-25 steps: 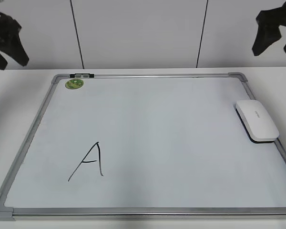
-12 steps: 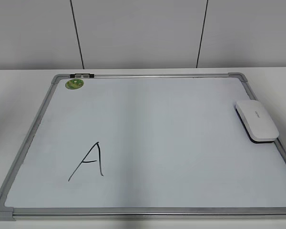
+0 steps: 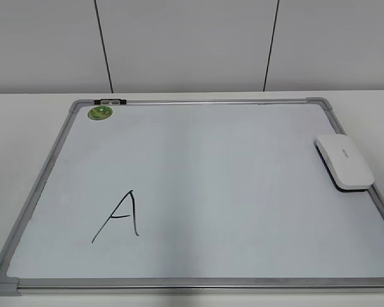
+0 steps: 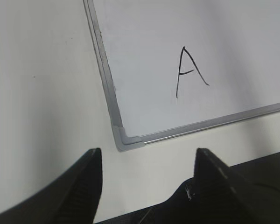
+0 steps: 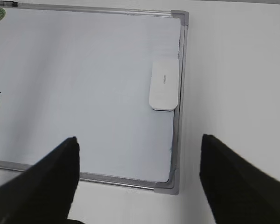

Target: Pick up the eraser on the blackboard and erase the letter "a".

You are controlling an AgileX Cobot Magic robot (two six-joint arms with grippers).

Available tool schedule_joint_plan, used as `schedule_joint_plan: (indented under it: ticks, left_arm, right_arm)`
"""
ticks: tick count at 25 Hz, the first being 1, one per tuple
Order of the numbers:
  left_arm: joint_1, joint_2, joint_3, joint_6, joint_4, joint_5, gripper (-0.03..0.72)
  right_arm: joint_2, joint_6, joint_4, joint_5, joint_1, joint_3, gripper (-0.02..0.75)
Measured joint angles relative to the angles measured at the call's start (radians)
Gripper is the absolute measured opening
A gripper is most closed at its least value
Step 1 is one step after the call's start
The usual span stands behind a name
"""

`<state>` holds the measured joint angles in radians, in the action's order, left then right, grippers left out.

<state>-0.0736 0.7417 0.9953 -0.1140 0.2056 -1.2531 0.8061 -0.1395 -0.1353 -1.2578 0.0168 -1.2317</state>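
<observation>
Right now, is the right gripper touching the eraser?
Apart. In the right wrist view the right gripper has its jaws open in the foreground, with bare whiteboard between them and the eraser. The exterior view shows no gripper at the eraser.

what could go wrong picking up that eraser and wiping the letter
The white rounded plastic eraser lies tight against the whiteboard's silver-grey metal frame, so a finger of the open right hand may catch the rail. The black marker letter sits at the near left, a long carry; the board could slide.
</observation>
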Motion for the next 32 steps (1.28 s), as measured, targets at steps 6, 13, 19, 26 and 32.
schedule_joint_plan:
  ticks: [6,13,19,26,32]
  left_arm:
    - [0.000,-0.246,-0.143,0.000,-0.020,-0.014,0.459]
    - [0.000,-0.366,-0.272,0.000,-0.080,-0.014,0.459]
    - [0.000,-0.379,-0.354,0.001,-0.090,-0.014,0.459]
    - [0.000,-0.380,-0.421,0.001,-0.096,0.010,0.459]
    - [0.000,-0.380,-0.447,0.002,-0.120,0.067,0.459]
  right_arm:
    - [-0.253,0.002,0.015,-0.011,0.000,0.164,0.594]
    - [-0.453,0.008,0.085,-0.013,0.000,0.332,0.593]
    - [-0.476,0.013,0.086,-0.013,0.000,0.506,0.593]
    - [-0.476,0.015,0.086,-0.013,0.000,0.685,0.589]
    - [-0.476,0.015,0.086,0.005,0.000,0.703,0.589]
